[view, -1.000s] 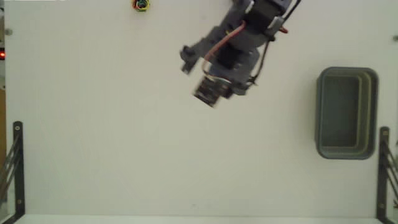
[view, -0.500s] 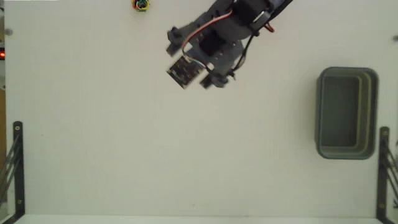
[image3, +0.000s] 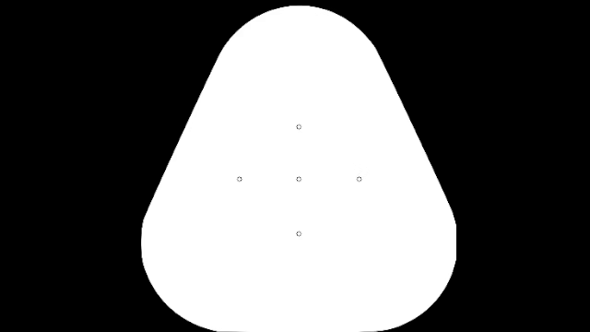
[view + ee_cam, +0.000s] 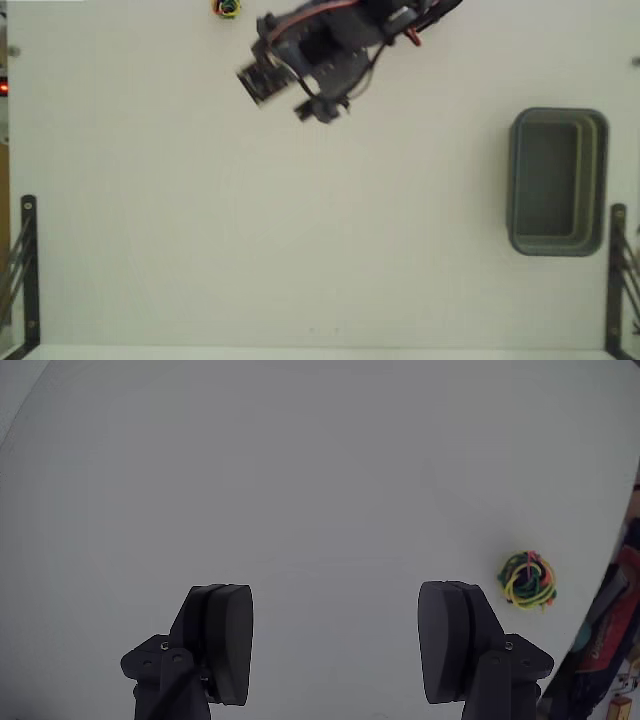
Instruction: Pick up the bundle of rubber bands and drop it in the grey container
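The white tabletop [image 4: 250, 230] is smooth, matte and mostly bare. In the fixed view, 2 thin black metal brackets stand at its lower corners, one at the left [image 4: 24, 270] and one at the right [image 4: 615, 275], both well apart from the arm [image 4: 330, 45]. The right bracket sits just beside the lower corner of the grey container [image 4: 557, 181], a rectangular grey-green plastic tub with rounded corners and a thick rim, its inside showing nothing.

The bundle of rubber bands [image 4: 228, 8] lies at the top edge of the fixed view, far to the left of the grey container and near the arm's dark tip. It is a tiny tangled clump of thin loops. Nothing lies between it and the arm.

The fixed view shows the arm only as a dark mass of plastic and servos with red wiring, and the fingers cannot be made out there. The wrist view shows what it hides: the gripper [image 4: 340, 640] has 2 rounded black fingers [image 4: 225, 640] spread wide over bare table, holding nothing. In that view the bundle of rubber bands [image 4: 528, 580] rests on the table outside and just beyond the right-hand finger, its yellow, green and red strands clear. A cluttered dark edge with coloured print shows at that view's far right; what it is cannot be told.
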Action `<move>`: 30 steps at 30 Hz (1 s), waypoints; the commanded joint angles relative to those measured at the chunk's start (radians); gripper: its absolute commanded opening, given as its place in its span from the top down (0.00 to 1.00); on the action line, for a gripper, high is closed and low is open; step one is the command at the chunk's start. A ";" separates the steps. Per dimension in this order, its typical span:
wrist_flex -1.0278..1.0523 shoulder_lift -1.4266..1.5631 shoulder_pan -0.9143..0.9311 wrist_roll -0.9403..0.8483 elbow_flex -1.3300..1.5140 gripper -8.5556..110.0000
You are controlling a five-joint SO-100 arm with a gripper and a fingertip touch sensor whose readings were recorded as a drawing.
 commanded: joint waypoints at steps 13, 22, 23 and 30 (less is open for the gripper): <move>0.019 0.001 0.226 0.005 -0.041 0.00; 0.019 0.001 0.338 0.005 -0.041 0.00; 0.019 0.001 0.352 0.005 -0.041 0.00; 0.019 0.001 0.432 0.005 -0.041 0.00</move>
